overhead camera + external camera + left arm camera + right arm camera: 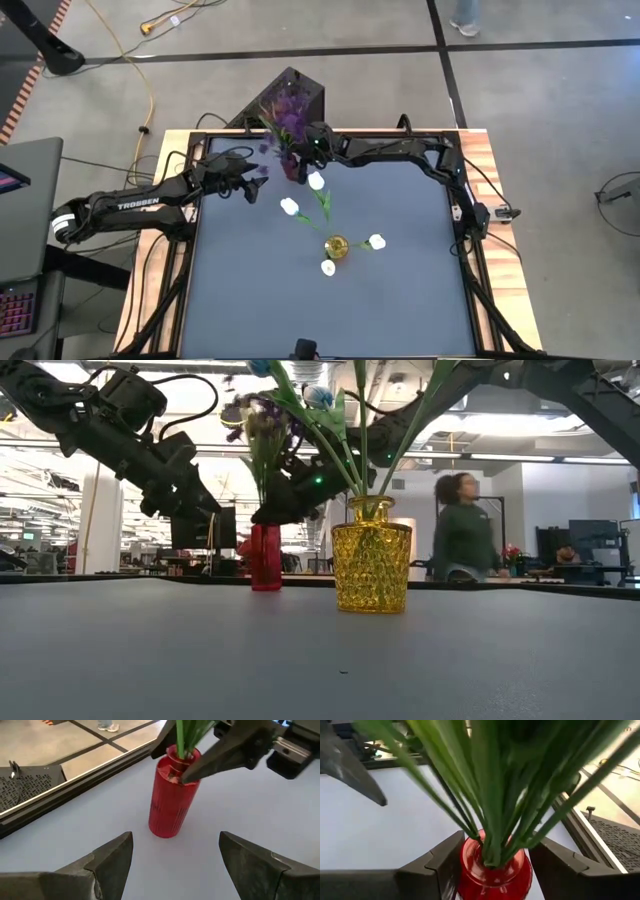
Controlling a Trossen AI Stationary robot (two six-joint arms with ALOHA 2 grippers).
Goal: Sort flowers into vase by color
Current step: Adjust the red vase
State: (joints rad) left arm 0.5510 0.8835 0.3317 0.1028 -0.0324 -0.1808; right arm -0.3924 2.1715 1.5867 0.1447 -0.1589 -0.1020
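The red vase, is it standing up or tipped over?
Upright: the red vase stands on its base on the table, green stems rising from its mouth.

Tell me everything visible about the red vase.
The red vase is a small glossy cylinder, faintly ribbed, glass or plastic by its look. It stands upright near the table's far edge, holding green stems topped with purple sprigs. The right gripper brackets its neck with open fingers. The left gripper waits open nearby.

Left end effector (175,857) spread open, right end effector (492,865) apparently open, grippers close together
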